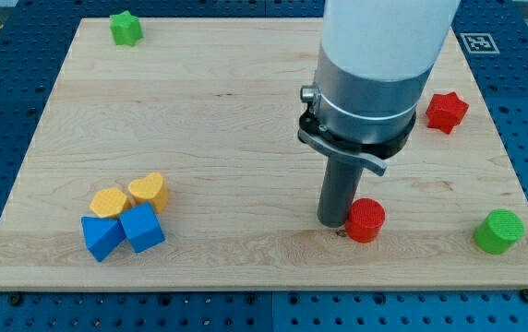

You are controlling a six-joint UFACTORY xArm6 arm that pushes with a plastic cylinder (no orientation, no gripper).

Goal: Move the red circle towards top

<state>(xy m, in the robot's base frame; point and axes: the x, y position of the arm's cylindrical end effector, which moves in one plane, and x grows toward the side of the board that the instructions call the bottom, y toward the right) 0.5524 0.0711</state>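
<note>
The red circle block (366,219) sits on the pale wooden board (246,111) toward the view's lower right, with my tip (334,224) touching its left side; there is no claw, just the dark rod. A red star block (447,111) lies above right, a green cylinder block (498,231) at the right edge, a green star block (126,28) top left, and two yellow blocks (130,196) and two blue blocks (123,231) cluster bottom left.

Light wooden board (246,120) on blue pegboard — carries green star (126,28) top left, red star (447,111) right, red circle (366,219), green circle (499,231) bottom right — yellow hexagon (110,201), yellow heart (149,191), two blue blocks (123,231) clustered bottom left.
</note>
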